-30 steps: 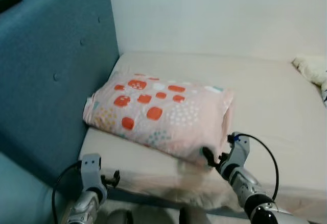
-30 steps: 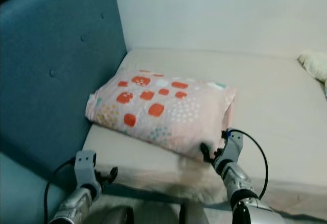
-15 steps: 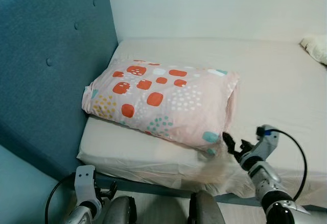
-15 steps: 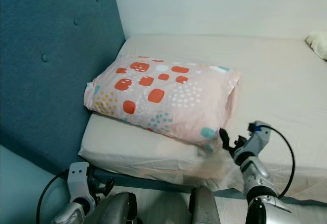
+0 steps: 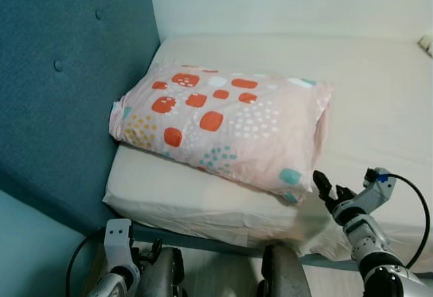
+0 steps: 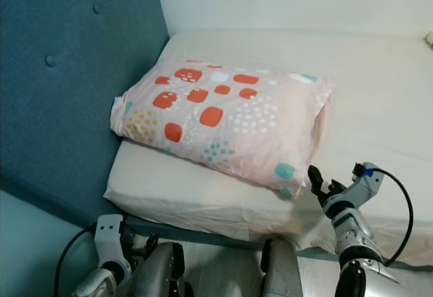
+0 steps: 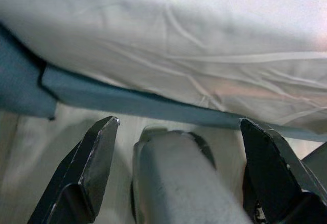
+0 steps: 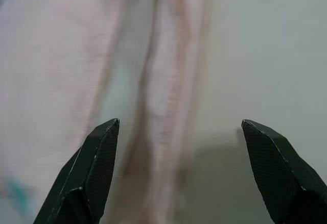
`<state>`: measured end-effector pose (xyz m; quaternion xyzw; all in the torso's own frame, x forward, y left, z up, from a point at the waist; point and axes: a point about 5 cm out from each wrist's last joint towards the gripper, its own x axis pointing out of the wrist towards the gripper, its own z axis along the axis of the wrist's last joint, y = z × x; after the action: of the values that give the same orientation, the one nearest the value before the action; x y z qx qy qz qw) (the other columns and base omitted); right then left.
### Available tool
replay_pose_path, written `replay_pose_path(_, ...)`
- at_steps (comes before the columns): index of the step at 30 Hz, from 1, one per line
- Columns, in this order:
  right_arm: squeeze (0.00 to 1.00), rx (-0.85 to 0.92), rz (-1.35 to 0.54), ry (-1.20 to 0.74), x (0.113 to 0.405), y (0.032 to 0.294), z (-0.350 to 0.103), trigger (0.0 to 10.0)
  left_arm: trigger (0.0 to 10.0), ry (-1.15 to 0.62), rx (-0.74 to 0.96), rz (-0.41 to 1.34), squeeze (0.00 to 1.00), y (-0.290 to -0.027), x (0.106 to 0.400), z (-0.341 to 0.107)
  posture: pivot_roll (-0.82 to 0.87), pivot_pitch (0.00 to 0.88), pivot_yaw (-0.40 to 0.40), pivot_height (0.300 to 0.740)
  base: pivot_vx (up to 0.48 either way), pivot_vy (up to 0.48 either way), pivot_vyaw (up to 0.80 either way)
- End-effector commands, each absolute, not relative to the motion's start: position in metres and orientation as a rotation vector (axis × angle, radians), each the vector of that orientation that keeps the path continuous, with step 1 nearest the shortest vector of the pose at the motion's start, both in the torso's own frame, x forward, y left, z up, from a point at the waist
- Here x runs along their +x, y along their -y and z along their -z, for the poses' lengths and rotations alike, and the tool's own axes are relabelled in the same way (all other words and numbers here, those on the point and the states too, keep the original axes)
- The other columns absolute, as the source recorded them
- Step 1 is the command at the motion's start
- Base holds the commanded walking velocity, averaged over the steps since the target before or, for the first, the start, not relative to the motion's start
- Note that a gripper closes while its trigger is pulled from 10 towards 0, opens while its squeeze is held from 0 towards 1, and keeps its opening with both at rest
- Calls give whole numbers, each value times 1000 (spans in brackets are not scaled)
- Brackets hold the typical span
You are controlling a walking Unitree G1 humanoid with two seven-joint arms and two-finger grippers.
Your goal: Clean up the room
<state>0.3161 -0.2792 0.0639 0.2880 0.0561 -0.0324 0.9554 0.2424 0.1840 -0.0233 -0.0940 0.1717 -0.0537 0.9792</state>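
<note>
Pillow [image 5: 223, 128] on bed [image 5: 379, 101]; right gripper [image 5: 329, 192] near corner, jaws apart, wrist view blurred.

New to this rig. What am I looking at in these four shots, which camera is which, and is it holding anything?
A two-armed humanoid robot stands at a bed. The two wide pictures come from its head camera, looking down; the two close ones come from cameras on its wrists, looking out between each gripper's black fingers. On the mattress, against the blue headboard, lies a pink patterned pillow. The right gripper is open beside the pillow's near corner, holding nothing. The left gripper hangs low by the bed frame, open and empty too.
</note>
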Motion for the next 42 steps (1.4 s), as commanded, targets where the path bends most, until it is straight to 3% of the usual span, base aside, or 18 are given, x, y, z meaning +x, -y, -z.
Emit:
replay_pose_path(1,0,616,32,-66,317,275,-65,10000,10000,-345,-204,120,0,-181,236,26,119,309,27,596,0,0,0)
replay_pose_path(6,0,605,-153,118,333,266,-100,10000,10000,-245,-248,176,0,-172,252,9,114,313,24,596,0,0,0)
replay_pose_path(9,0,588,-170,137,335,269,-106,10000,10000,-218,-264,225,0,-164,257,3,113,313,22,596,0,0,0)
replay_pose_path(22,0,596,-61,39,325,279,-87,10000,10000,-173,-282,334,0,-147,253,-8,160,365,33,596,0,0,0)
replay_pose_path(40,0,593,-130,9,335,259,-89,10000,10000,-8,-278,424,0,-137,252,-61,201,454,61,596,0,0,0)
replay_pose_path(41,0,585,-138,11,336,259,-90,4431,10000,-3,-276,438,0,-134,251,-64,201,460,66,596,0,0,0)
replay_pose_path(42,0,570,-148,9,336,258,-91,0,10000,4,-274,452,0,-131,250,-68,199,465,70,596,0,0,0)
